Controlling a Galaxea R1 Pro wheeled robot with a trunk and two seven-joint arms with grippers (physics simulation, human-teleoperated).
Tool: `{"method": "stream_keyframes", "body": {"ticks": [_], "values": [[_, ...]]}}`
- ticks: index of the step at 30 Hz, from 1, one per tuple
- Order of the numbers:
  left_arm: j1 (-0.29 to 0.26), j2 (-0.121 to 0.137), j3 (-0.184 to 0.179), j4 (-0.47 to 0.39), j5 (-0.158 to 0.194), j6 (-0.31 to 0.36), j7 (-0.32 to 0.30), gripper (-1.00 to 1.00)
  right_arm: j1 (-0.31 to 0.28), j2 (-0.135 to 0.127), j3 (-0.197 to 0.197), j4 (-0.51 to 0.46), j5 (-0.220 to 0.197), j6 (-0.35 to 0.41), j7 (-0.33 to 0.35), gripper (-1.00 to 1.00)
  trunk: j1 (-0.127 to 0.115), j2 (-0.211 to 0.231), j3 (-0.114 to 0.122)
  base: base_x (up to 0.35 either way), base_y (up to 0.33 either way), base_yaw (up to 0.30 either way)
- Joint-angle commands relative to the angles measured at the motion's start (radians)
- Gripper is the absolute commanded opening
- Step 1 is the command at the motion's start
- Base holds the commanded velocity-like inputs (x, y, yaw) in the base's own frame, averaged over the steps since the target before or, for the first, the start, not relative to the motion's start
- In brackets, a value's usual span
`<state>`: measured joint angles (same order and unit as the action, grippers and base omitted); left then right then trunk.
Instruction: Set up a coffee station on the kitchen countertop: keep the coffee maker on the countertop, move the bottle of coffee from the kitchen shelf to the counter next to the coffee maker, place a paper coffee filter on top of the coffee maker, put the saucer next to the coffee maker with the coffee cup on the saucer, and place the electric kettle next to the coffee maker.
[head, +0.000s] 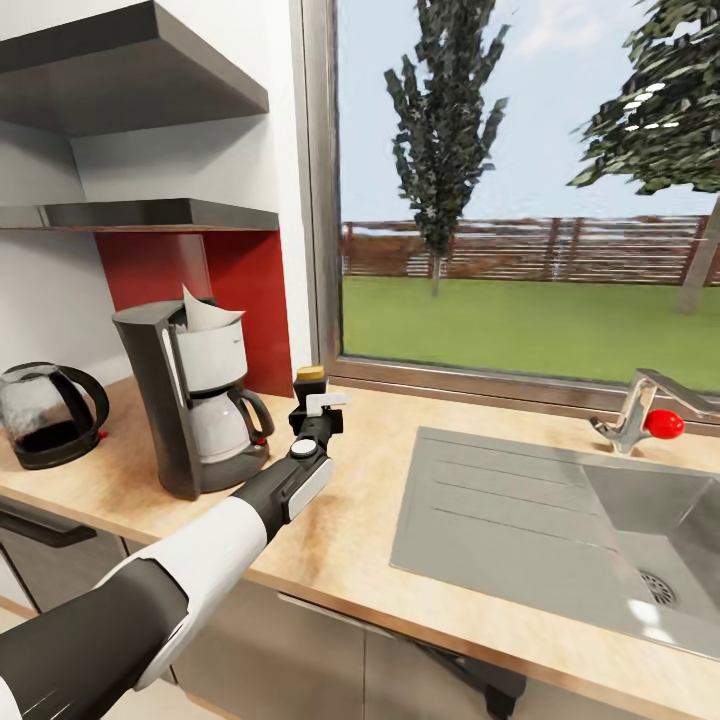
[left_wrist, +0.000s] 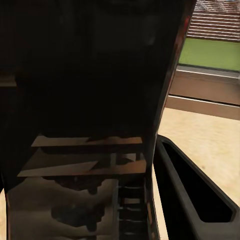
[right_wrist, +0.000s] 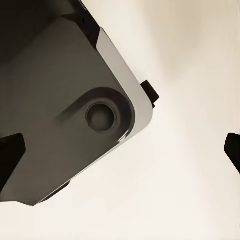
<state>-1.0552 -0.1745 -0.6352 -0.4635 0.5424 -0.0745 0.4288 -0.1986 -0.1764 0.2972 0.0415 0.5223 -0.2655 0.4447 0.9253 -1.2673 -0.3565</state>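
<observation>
Glossy white-and-black left arm reaches over the pale wood-grain tabletop (head: 380, 520), its left gripper (head: 312, 400) at the dark waisted bottle of coffee (head: 309, 378) with its yellow-gold lid, beside the coffee maker (head: 190, 400); whether the jaws pinch it I cannot tell. White paper coffee filter (head: 205, 308) peaks atop the machine; rounded glass electric kettle (head: 48, 412) stands beyond

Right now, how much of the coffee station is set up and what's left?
Done: the coffee maker stands on the countertop with the paper coffee filter on top, and the electric kettle sits beside it. In hand: the left tool is at the bottle of coffee, right next to the machine; grip unclear. Left: saucer and cup.
</observation>
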Motion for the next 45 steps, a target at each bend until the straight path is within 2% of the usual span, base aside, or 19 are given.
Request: {"method": "stream_keyframes", "body": {"ticks": [1,45], "values": [[-0.002,0.000,-0.008,0.002,0.008,-0.007,0.005,-1.00,-0.002,0.000,0.008,0.003,-0.004,-0.008,0.000,1.00,0.000,-0.001,-0.001,0.064,0.063,0.000],[-0.002,0.000,-0.006,0.003,0.008,-0.007,0.005,-1.00,-0.001,0.000,0.008,0.003,-0.004,-0.008,0.000,1.00,0.000,-0.001,-0.001,0.016,0.011,0.000]]}}
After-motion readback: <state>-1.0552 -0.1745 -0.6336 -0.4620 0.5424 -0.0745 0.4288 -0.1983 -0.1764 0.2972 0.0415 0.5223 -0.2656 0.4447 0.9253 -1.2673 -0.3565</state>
